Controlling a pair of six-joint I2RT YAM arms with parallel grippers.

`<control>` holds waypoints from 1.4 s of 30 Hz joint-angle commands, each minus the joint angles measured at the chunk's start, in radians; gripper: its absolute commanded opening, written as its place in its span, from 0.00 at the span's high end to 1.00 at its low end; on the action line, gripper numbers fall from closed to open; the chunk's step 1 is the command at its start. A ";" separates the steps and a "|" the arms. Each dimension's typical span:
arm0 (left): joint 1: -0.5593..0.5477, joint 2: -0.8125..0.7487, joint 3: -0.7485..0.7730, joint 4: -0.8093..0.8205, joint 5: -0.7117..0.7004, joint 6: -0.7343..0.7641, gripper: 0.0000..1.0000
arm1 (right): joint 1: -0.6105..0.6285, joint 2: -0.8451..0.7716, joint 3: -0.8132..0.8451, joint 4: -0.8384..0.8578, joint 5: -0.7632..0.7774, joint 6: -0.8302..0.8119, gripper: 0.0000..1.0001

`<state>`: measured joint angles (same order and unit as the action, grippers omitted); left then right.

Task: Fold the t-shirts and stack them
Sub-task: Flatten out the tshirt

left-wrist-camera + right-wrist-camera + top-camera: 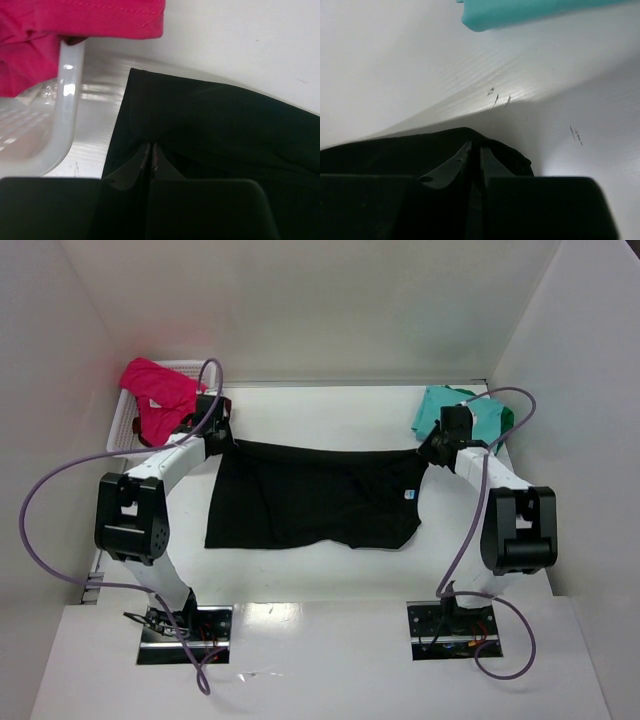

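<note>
Black tee: the black t-shirt (310, 495) is spread across the middle of the table (320, 580). Its far edge is stretched between the two arms, its near hem lies loose toward the near edge, and a small light-blue label (409, 494) shows on its right half.
Left gripper: the left gripper (216, 432) is at the shirt's far-left corner — jaws pressed together with black cloth pinched between them, plain in the left wrist view.
Right gripper: the right gripper (437, 447) has the far-right corner, jaws likewise pinching a bunched nub of black cloth.
Other tees: a magenta-pink t-shirt (155, 392) is heaped over the white basket (122, 430) in the far-left corner. A teal t-shirt (450, 405) sits at the far-right corner with a sliver of green t-shirt (507, 420) at its edge; whether under or beside it, I can't tell.
How it handles: light and limp, with no stiffness at all — expect it to sag and crease wherever it isn't held, and to drag on the table rather than glide. Not fragile.
Where to hold: corners and hem edges, as here. Two pinches along one edge should give a straight fold line, while a grab mid-panel would likely just bunch it.
Risk: such small pinches could slip if the arms pull apart too hard, and an uneven lift would skew the fold.
</note>
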<state>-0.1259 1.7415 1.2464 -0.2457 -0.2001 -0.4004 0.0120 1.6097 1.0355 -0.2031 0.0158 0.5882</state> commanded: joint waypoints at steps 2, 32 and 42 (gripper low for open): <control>0.005 0.055 0.059 0.074 0.067 -0.018 1.00 | -0.007 0.045 0.052 0.074 -0.039 -0.060 0.74; 0.005 0.084 0.091 0.083 0.120 -0.018 1.00 | 0.140 -0.139 -0.295 -0.018 -0.203 0.137 0.40; 0.005 0.066 0.073 0.083 0.120 -0.018 1.00 | 0.140 -0.178 -0.369 -0.019 -0.181 0.175 0.43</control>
<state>-0.1253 1.8332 1.3033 -0.1986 -0.0948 -0.4004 0.1417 1.4636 0.6966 -0.2278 -0.1906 0.7290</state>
